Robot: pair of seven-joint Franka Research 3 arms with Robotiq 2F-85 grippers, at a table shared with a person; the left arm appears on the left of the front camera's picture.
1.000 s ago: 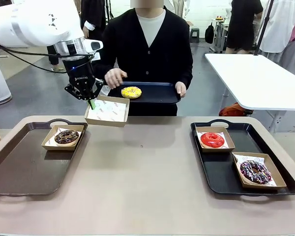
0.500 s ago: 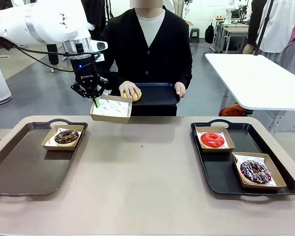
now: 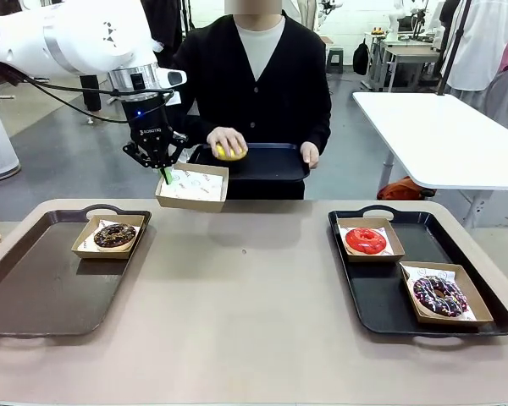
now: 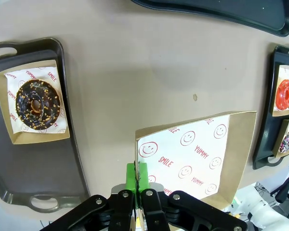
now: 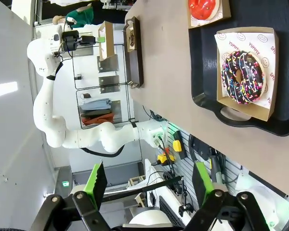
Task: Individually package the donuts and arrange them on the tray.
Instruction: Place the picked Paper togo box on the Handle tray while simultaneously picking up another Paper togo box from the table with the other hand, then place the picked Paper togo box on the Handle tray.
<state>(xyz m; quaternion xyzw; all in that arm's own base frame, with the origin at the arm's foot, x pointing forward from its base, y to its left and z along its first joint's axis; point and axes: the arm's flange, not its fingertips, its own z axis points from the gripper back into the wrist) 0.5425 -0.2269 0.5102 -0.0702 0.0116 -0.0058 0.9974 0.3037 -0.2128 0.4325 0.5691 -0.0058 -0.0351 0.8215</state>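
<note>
My left gripper [image 3: 164,173] [image 4: 137,174] is shut on the rim of an empty cardboard box [image 3: 192,186] [image 4: 192,158], holding it in the air near the person. The person's hand [image 3: 229,142] grips the yellow donut [image 3: 226,153] above the dark tray they hold [image 3: 271,161]. The brown donut with sprinkles [image 3: 115,234] [image 4: 35,101] lies boxed on the left tray [image 3: 34,288]. The red donut [image 3: 366,241] [image 5: 203,6] and the purple donut [image 3: 440,295] [image 5: 242,77] lie boxed on the right tray [image 3: 381,296]. My right gripper [image 5: 149,185] hangs open high above the table's right end.
A white table [image 3: 440,135] stands at the back right. The brown tabletop [image 3: 245,304] stretches between the two trays.
The person's hand has closed on the yellow donut and lifted it off their tray. My left gripper has carried the empty box slightly right.
</note>
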